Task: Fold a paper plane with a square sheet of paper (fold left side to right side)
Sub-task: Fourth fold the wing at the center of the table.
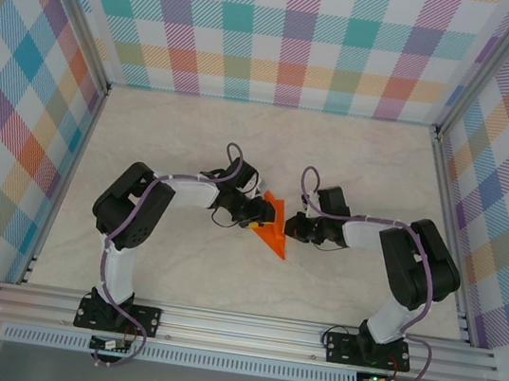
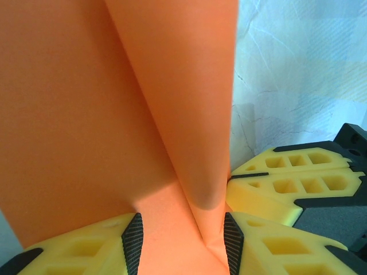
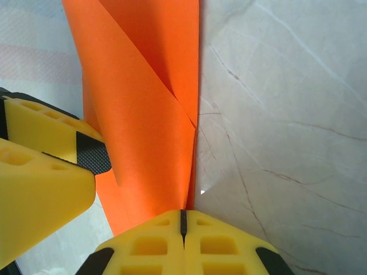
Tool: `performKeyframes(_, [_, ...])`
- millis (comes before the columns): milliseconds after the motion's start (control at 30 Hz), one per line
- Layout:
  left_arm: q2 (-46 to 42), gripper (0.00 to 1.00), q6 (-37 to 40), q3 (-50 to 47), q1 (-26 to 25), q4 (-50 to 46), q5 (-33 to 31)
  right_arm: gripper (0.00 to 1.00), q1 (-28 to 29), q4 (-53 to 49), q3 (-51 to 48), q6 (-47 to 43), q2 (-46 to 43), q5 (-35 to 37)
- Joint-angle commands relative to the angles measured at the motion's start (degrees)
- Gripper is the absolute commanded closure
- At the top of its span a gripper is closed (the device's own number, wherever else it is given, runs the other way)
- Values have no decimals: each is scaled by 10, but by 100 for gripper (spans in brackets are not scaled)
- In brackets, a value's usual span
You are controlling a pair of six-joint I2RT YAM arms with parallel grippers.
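At the centre of the top view, the marble table (image 1: 243, 141) has open surface out to its plaid-walled edges on every side of both arms. The folded orange paper (image 1: 273, 235) stands between the grippers, its point toward the lower edge. The left gripper (image 1: 253, 212) is over it, fingers partly apart, the pads (image 2: 133, 240) not closed on it. The right gripper (image 1: 291, 227) is pressed together at the paper's right edge; I cannot tell whether it pinches the paper.
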Motion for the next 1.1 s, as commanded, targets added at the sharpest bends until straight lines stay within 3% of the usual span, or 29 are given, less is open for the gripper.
performKeyframes(0, [4, 55, 13, 11, -9, -25, -14, 100, 7, -49, 14, -23, 11, 20])
performKeyframes(333, [-51, 53, 23, 36, -9, -58, -15, 100, 19, -81, 26, -20, 39, 50])
performKeyframes(600, [-26, 78, 15, 64, -10, -43, 30, 100, 20, -87, 26, -23, 39, 55])
performKeyframes(833, [35, 81, 10, 100, -12, -26, 58, 100, 20, -93, 27, -26, 40, 57])
performKeyframes(1067, [63, 81, 34, 113, -10, -54, 24, 100, 22, -106, 30, -34, 41, 63])
